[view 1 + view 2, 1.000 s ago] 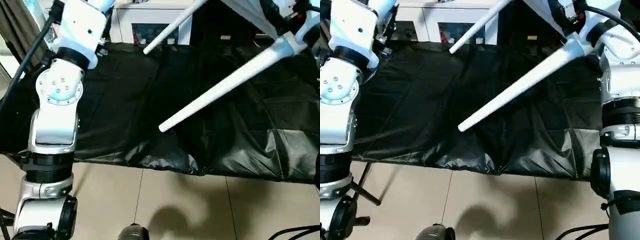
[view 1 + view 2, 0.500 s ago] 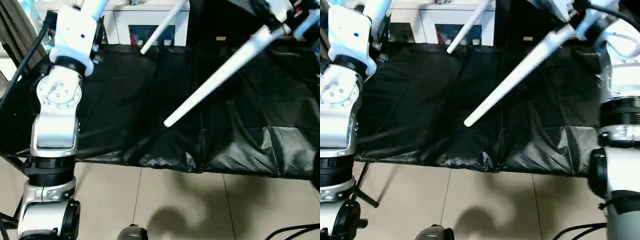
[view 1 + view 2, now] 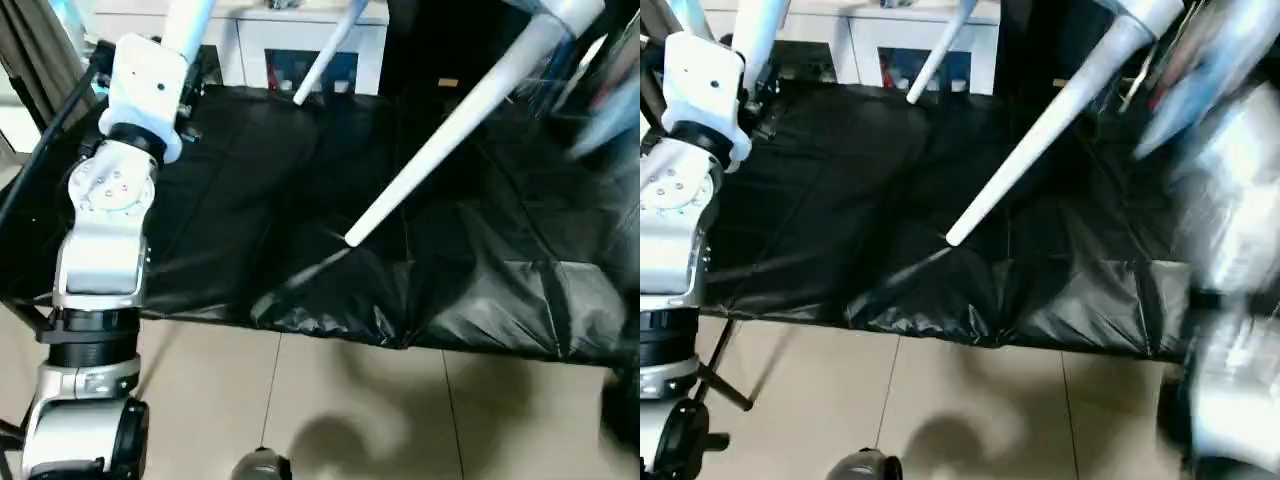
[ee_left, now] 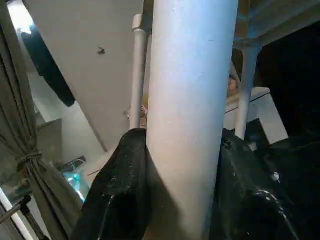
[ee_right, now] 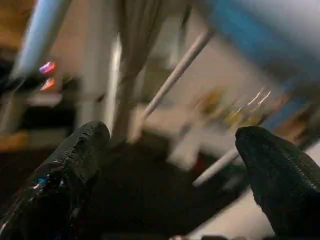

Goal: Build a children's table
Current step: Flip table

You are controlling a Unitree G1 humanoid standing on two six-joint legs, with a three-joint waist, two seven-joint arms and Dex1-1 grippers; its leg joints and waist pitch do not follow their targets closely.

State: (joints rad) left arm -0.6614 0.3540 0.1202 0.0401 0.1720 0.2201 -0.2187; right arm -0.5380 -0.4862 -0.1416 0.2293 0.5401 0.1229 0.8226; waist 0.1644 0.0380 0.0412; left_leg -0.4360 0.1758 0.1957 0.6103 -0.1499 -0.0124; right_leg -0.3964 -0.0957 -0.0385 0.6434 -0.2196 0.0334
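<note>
Setting the table down on its legs. Left hand (image 4: pixel 182 200) pinching white leg (image 4: pixel 187 100); right hand (image 5: pixel 175 185) spread wide, empty. Second leg (image 3: pixel 455 120) slanting above black-covered worktop (image 3: pixel 250 190), tip near front edge. Next, probably: regrasp that leg, steady the table.

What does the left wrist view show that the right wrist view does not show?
The left wrist view shows the left tool shut on a thick white leg, one black finger on each side of it.

The right wrist view shows the right tool open, with nothing between its fingers, and a blurred room behind.

Both look along two black fingers, with thin white legs farther off.
</note>
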